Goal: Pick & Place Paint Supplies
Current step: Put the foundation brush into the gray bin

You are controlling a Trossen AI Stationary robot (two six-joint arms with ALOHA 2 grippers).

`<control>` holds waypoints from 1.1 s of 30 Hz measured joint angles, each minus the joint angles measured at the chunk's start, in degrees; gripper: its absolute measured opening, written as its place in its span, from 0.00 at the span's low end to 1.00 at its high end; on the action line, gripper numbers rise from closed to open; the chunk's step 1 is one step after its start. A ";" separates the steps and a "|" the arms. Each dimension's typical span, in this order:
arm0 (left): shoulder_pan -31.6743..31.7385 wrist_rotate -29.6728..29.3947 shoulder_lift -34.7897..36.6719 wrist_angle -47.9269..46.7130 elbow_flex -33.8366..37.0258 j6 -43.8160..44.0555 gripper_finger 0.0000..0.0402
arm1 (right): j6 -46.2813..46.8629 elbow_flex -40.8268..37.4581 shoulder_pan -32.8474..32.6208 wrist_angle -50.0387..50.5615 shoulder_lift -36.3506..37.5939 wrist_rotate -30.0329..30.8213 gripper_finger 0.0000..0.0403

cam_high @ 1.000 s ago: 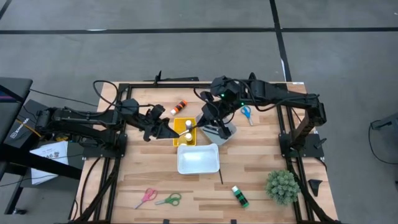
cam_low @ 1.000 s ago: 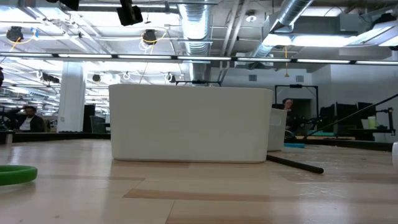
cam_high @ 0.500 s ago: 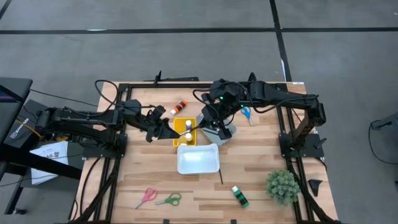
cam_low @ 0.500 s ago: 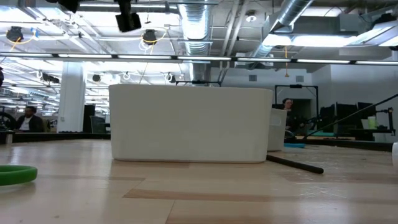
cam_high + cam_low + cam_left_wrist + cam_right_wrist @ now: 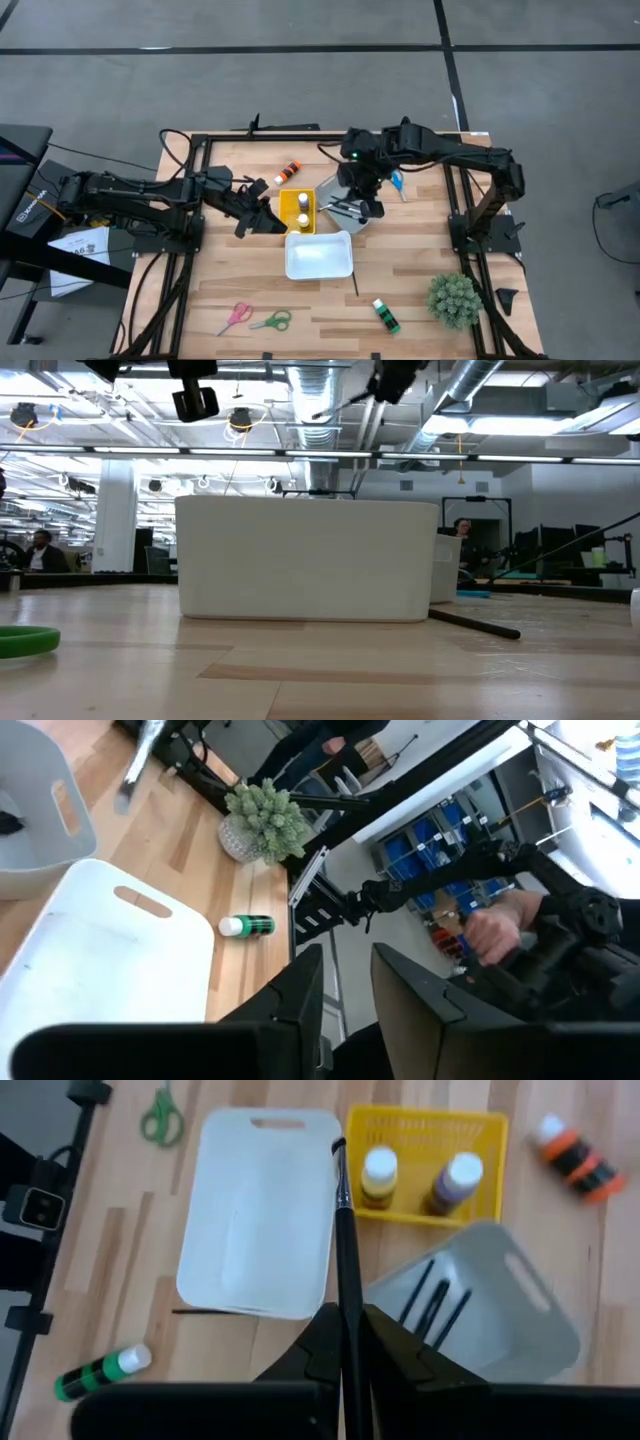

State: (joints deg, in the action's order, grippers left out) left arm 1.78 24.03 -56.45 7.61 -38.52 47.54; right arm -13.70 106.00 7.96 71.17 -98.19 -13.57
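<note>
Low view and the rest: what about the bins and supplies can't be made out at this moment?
- Low view: the white bin fills the middle, hiding its own contents and the yellow basket behind it.
- Low view: green scissors cut off by the edge; only one handle loop shows.
- High view: brushes in the grey bin are partly covered by the right gripper.
- Left wrist view: the left gripper blocks the table beneath.

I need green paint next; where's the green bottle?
High view: the green bottle lies on the table's near right, between the white tray and the plant.
</note>
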 joint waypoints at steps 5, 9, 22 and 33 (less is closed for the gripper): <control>0.00 -0.02 0.00 -0.18 0.00 -2.18 0.20 | 3.68 -8.29 -0.50 -5.07 3.39 0.12 0.04; 0.00 0.00 0.02 -0.98 0.00 -2.36 0.20 | 10.83 -19.42 -0.49 -14.61 8.67 0.16 0.04; 0.04 -4.51 0.04 -6.65 0.02 -7.03 0.19 | 37.76 -45.18 -1.73 -42.84 17.59 13.82 0.04; 0.04 -8.04 0.04 -8.89 0.02 -8.40 0.19 | 45.26 -60.22 -4.37 -60.74 17.32 18.87 0.04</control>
State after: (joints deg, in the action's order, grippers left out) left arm 1.83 15.99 -56.40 -1.28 -38.50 39.13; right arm 31.56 45.78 3.60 10.44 -80.87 5.30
